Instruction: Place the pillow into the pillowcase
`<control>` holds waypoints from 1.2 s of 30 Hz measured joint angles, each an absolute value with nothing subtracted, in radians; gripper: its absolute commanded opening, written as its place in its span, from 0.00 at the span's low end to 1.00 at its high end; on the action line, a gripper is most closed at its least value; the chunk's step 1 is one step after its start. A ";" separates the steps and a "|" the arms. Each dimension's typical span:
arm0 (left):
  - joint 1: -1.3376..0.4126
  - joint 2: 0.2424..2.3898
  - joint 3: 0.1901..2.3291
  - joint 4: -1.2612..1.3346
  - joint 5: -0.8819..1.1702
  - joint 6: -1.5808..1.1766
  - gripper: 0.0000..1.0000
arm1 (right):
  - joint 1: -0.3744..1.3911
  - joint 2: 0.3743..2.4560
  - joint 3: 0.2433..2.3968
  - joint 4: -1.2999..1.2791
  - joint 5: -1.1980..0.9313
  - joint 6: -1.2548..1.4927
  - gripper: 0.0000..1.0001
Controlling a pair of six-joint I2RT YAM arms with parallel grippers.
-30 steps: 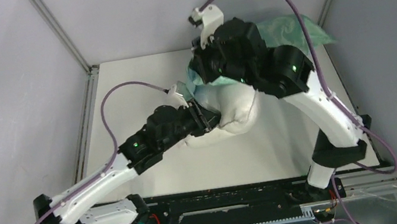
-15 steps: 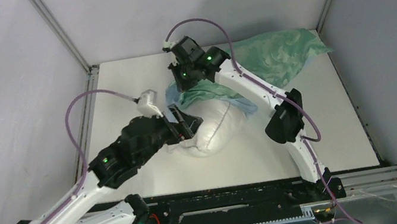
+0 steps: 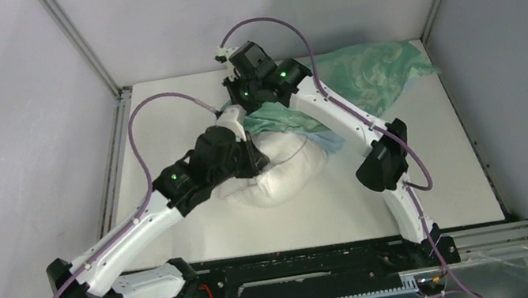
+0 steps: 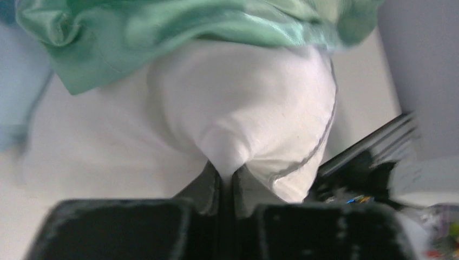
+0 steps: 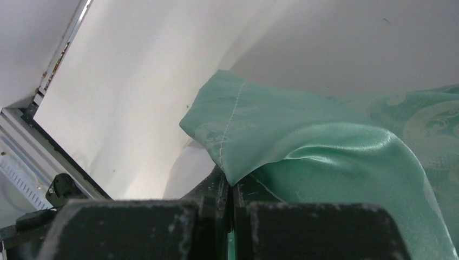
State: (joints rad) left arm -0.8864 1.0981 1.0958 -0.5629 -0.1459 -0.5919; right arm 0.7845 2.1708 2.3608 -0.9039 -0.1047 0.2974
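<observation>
Left end effector [image 4: 227, 176] shifted, pinching pillow [image 3: 289, 173] (lying left-right), right end effector [image 5: 231, 187] clamping pillowcase [image 3: 369, 72]

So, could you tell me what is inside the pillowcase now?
The far end of the pillow is covered by the open edge of the pillowcase; the near part sticks out. Whether it is truly inside, and how far, the fabric hides.

From above, the pillow [image 3: 285, 177] vanishes at its far end under the pillowcase [image 3: 373, 76]. The fingertips of the left gripper [image 4: 227, 181] and right gripper [image 5: 231, 187] cannot be made out there. The left wrist view is blurred — the pillowcase runs off its top edge, and off the right wrist view's right edge.
</observation>
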 measured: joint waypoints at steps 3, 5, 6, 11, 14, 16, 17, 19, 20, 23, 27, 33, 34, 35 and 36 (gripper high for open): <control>-0.755 1.124 1.058 -0.472 -0.006 -0.642 0.00 | 0.785 2.148 2.361 -0.908 -0.092 0.286 0.02; -0.651 1.120 1.001 -0.381 0.092 -0.712 0.00 | 0.788 2.121 2.361 -0.911 -0.080 0.279 0.21; -0.589 1.118 0.962 -0.319 0.140 -0.761 0.00 | 0.789 2.101 2.359 -0.910 -0.073 0.276 0.39; -0.345 1.139 0.799 -0.052 0.303 -1.016 0.00 | 0.829 1.929 2.260 -0.887 0.015 0.253 0.84; -0.266 1.180 0.747 0.081 0.365 -1.137 0.00 | 0.876 1.771 2.104 -0.843 0.102 0.241 0.83; -0.238 1.206 0.733 0.140 0.393 -1.202 0.00 | 0.909 1.642 1.951 -0.804 0.158 0.246 0.82; -0.230 1.215 0.733 0.157 0.401 -1.221 0.00 | 0.917 1.589 1.882 -0.780 0.181 0.253 0.81; -0.221 1.227 0.733 0.182 0.407 -1.253 0.00 | 0.925 1.451 1.681 -0.704 0.245 0.272 0.76; -0.219 1.229 0.733 0.186 0.407 -1.262 0.00 | 0.923 1.400 1.598 -0.682 0.271 0.283 0.72; -0.219 1.231 0.735 0.189 0.407 -1.277 0.00 | 0.900 1.285 1.358 -0.623 0.327 0.329 0.63; -0.219 1.233 0.735 0.188 0.407 -1.284 0.00 | 0.849 1.282 1.150 -0.554 0.346 0.386 0.55; -0.219 1.237 0.748 0.171 0.407 -1.283 0.00 | 0.767 1.394 1.014 -0.410 0.345 0.438 0.54; -0.219 1.237 0.749 0.168 0.407 -1.283 0.00 | 0.756 1.417 1.011 -0.378 0.345 0.442 0.55; -0.219 1.237 0.752 0.163 0.407 -1.282 0.00 | 0.746 1.440 1.010 -0.343 0.345 0.445 0.56; -0.219 1.237 0.754 0.159 0.407 -1.281 0.00 | 0.737 1.460 1.010 -0.306 0.345 0.446 0.59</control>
State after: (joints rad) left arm -0.2192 1.2373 0.7540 0.1593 0.4072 -1.2812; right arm 0.7368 1.4605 1.0103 -0.3061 0.3450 0.4458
